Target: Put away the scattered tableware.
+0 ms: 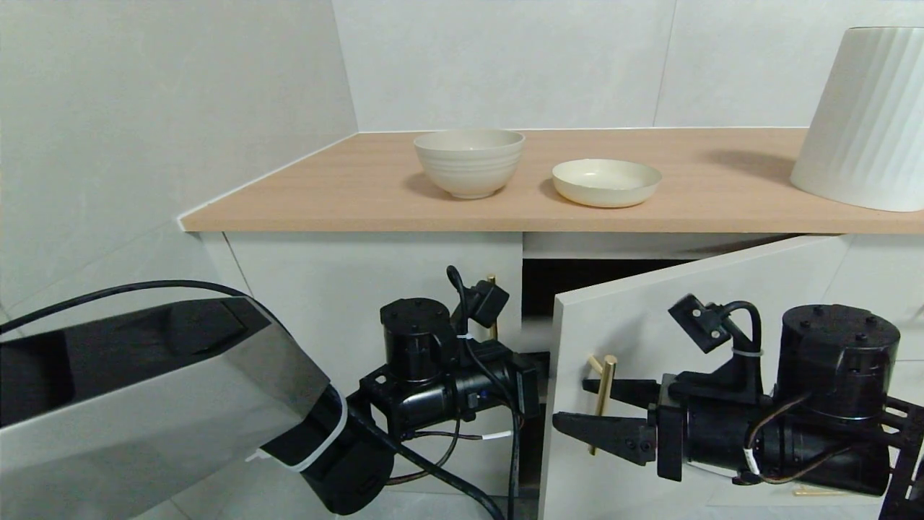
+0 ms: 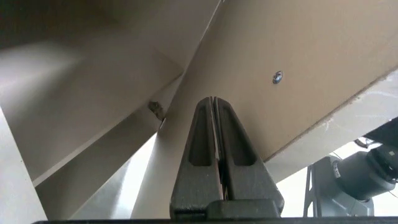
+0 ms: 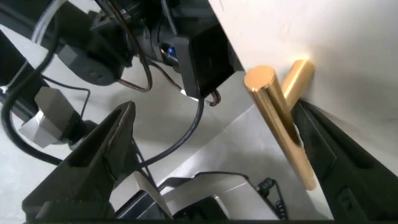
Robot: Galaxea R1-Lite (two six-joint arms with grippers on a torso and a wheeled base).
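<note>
A deep cream bowl [image 1: 469,162] and a shallow cream dish [image 1: 606,182] stand side by side on the wooden counter [image 1: 325,195]. Below them a white cabinet door [image 1: 686,303] hangs partly open. My right gripper [image 1: 588,412] is open, one finger on each side of the door's gold handle [image 1: 605,393] [image 3: 280,118] and neither closed on it. My left gripper [image 2: 213,106] is shut on nothing, and its tips rest by the door's inner face [image 2: 298,62]. In the head view the left wrist [image 1: 447,390] sits low at the dark gap beside the door's edge.
A large white ribbed shade [image 1: 866,115] stands at the counter's right end. Tiled walls close in the left side and the back. The left cabinet door [image 1: 375,289] is closed, with its own gold handle [image 1: 492,310] behind the left wrist.
</note>
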